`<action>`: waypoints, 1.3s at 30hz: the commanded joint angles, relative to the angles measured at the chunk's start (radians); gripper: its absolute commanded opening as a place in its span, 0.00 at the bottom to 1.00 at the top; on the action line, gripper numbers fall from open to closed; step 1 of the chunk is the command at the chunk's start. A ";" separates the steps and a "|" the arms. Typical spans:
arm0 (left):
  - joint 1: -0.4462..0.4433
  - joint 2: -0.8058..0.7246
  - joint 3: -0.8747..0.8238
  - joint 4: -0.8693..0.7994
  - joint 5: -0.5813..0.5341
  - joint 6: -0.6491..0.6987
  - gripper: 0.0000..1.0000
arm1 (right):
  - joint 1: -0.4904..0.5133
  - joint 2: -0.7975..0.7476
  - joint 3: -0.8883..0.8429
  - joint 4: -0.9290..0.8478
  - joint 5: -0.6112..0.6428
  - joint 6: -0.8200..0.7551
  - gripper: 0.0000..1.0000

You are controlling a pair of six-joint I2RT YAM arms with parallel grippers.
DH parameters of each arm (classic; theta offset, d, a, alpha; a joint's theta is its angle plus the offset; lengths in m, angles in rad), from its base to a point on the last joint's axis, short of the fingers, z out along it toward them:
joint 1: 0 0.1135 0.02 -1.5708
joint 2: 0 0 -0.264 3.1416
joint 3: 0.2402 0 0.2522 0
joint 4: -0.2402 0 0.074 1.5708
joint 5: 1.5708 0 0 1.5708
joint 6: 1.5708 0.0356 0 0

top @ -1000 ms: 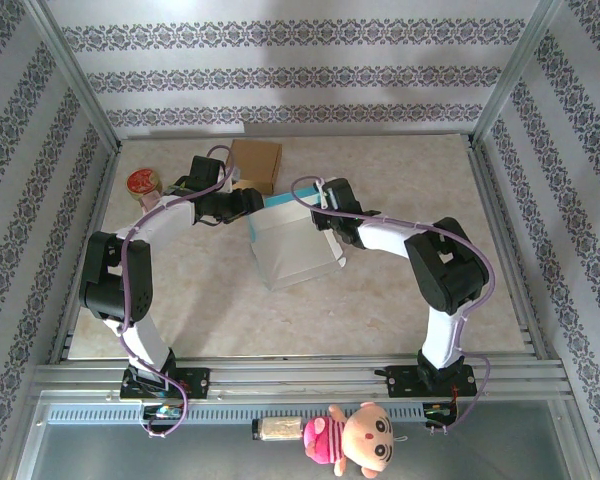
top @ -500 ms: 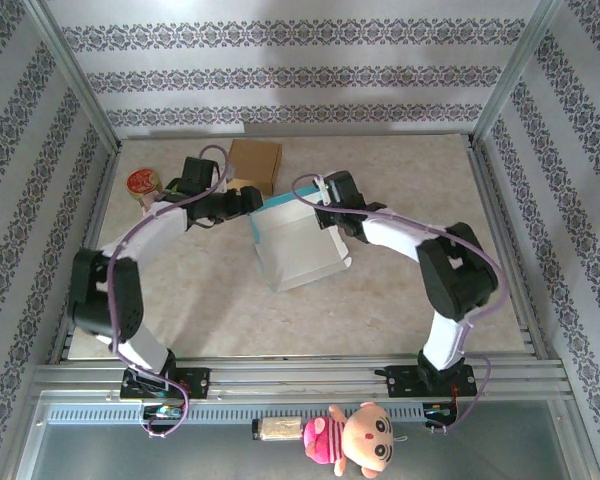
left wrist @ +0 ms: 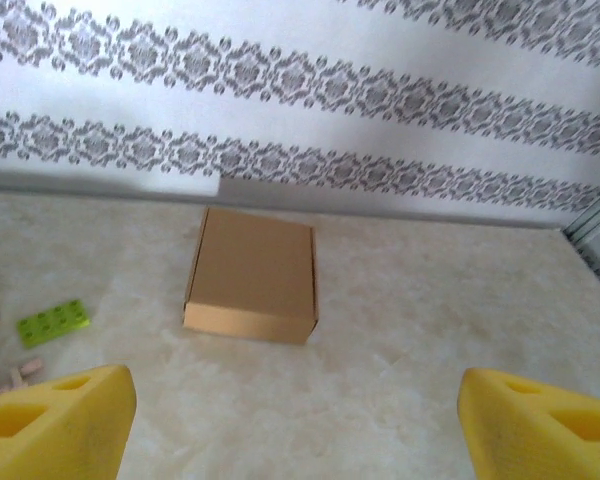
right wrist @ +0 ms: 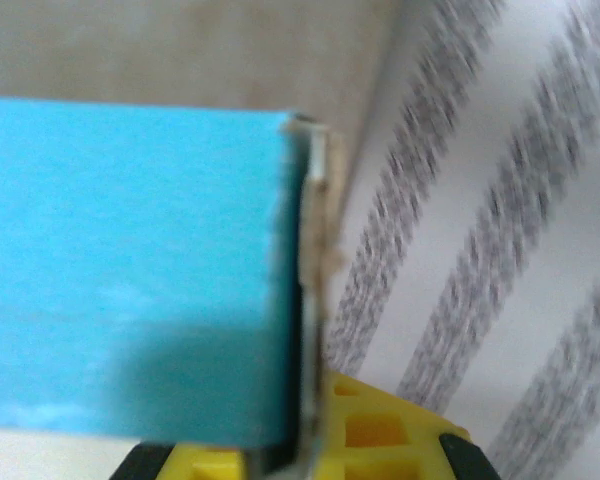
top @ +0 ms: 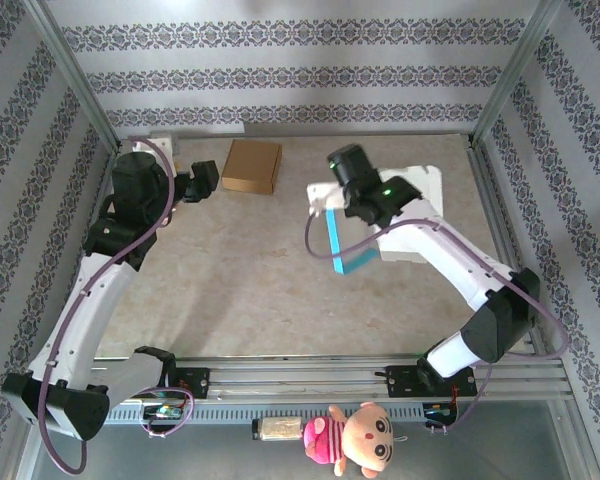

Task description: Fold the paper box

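**Item count**
- One plush doll (top: 358,437), lying on the rail at the near edge between the two arm bases.
- Two arms and two grippers.
- One paper box (top: 412,193), white with a blue face.
- One green brick (left wrist: 52,322).
- One brown cardboard box (top: 252,165), closed and flat on the table (top: 260,290).

**Left arm**
- The arm rises from its base at the near left corner. It runs along the left side of the table and bends inward at the far end.
- The left gripper (top: 202,183) points right, toward the brown cardboard box.
- Its two yellow fingertips (left wrist: 50,420) stand wide apart with nothing between them.
- In the left wrist view the brown cardboard box lies ahead of the fingers, apart from them. The green brick lies to its left.

**Right arm**
- The arm reaches from its base at the near right, up and leftward across the table.
- The right gripper (top: 365,207) is in the far half, right of centre.
- Its jaws are clamped on the paper box.
- In the right wrist view a thin wall edge of the box sits against a yellow finger pad (right wrist: 380,432). The blue panel (right wrist: 130,270) lies to the left of that edge.

**Task object location**
- The paper box is in the right gripper, tilted, with its blue face (top: 342,245) turned toward the near left.
- It sits well to the right of the brown cardboard box.
- Whether it touches the table cannot be determined.
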 commanded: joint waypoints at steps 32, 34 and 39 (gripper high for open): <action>-0.208 0.441 0.142 -0.077 0.623 0.470 0.81 | -0.371 -0.720 -0.456 -0.184 -0.472 1.947 0.98; -0.243 0.507 0.190 -0.108 0.661 0.531 0.83 | -0.498 -0.707 -0.459 -0.239 -0.563 1.926 0.98; -0.283 0.703 0.389 -0.256 0.710 0.663 0.85 | -0.582 -0.584 -0.438 -0.302 -0.663 1.853 0.95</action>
